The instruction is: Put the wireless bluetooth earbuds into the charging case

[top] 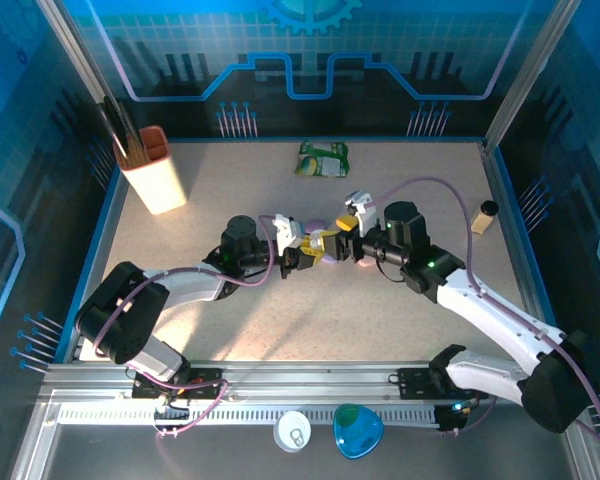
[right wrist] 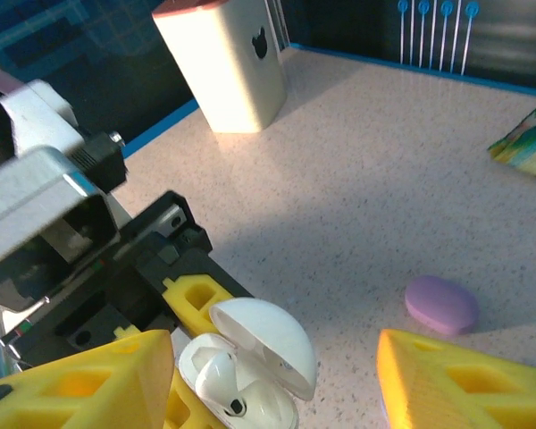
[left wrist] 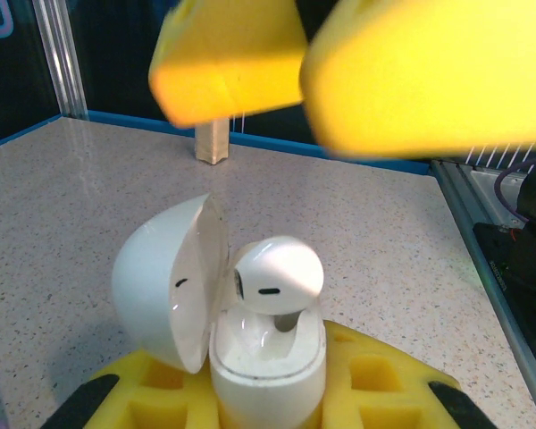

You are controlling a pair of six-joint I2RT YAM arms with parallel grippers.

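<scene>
Left wrist view: a white earbud (left wrist: 277,273) is seen stem-down in the open white case (left wrist: 268,371), its head proud of the well. It is judged placed but perhaps not fully seated. The neighbouring well seems empty, so a second bud and closing the lid appear to be left. The case is clamped upright in the left gripper (top: 305,255). The right gripper (left wrist: 304,71) is held just above the bud, fingers spread, gripping nothing. A lilac case (right wrist: 441,304) lies apart.

One white case (left wrist: 266,374), two purple cases (right wrist: 440,304), one white bud (left wrist: 277,275). One green bag (top: 323,159) at 12 o'clock, one tall cup (top: 155,172) at 10, one small bottle (top: 485,216) at 3.
</scene>
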